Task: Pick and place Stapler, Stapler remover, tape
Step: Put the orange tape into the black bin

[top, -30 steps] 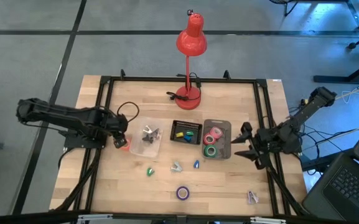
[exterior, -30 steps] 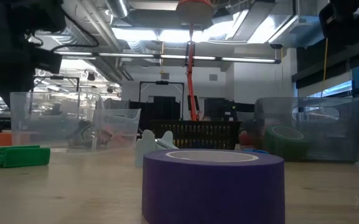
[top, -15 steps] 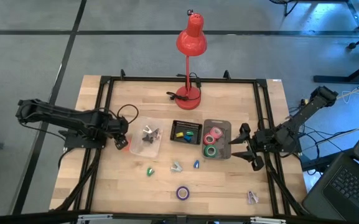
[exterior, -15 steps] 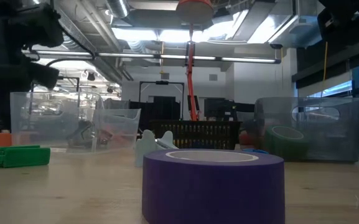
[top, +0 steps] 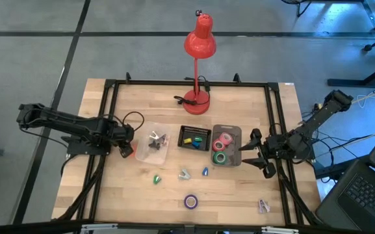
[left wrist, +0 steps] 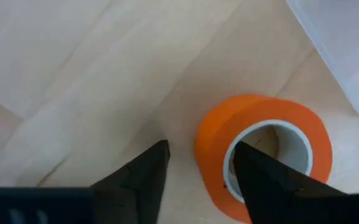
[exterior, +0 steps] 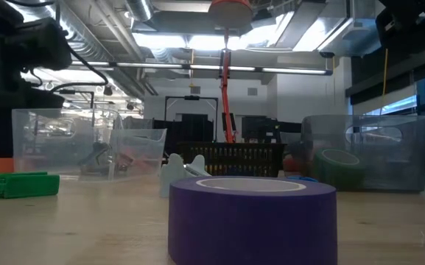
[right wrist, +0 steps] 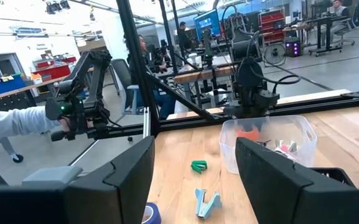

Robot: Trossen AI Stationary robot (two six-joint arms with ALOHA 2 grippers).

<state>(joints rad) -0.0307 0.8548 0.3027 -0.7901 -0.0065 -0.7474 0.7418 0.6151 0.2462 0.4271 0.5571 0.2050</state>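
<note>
An orange tape roll point(top: 130, 151) lies flat on the table, left of a clear bin point(top: 155, 144). My left gripper point(top: 125, 144) is open right above it. In the left wrist view one finger point(left wrist: 143, 177) stands outside the roll point(left wrist: 263, 155) and the other point(left wrist: 263, 180) over its hollow centre. A purple tape roll point(top: 191, 201) lies flat near the front edge. Pink and green rolls lie in a grey bin point(top: 234, 133). My right gripper point(top: 255, 151) is open and empty, just right of that bin. My left gripper comes at the orange roll from above, its fingers on either side of the near part of the roll's wall point(left wrist: 213, 146). Whether the fingers touch the roll, I cannot tell. The roll lies flat on the table.
A red desk lamp point(top: 199, 40) stands at the far middle on its base point(top: 197, 99). A black basket point(top: 195, 138) holds small coloured pieces. A green block point(top: 156, 179), a pale clip point(top: 184, 173), a blue piece point(top: 205, 171) and a small piece point(top: 263, 206) lie loose on the table.
My left arm has shifted a little over the orange roll, which has stayed where it was.
</note>
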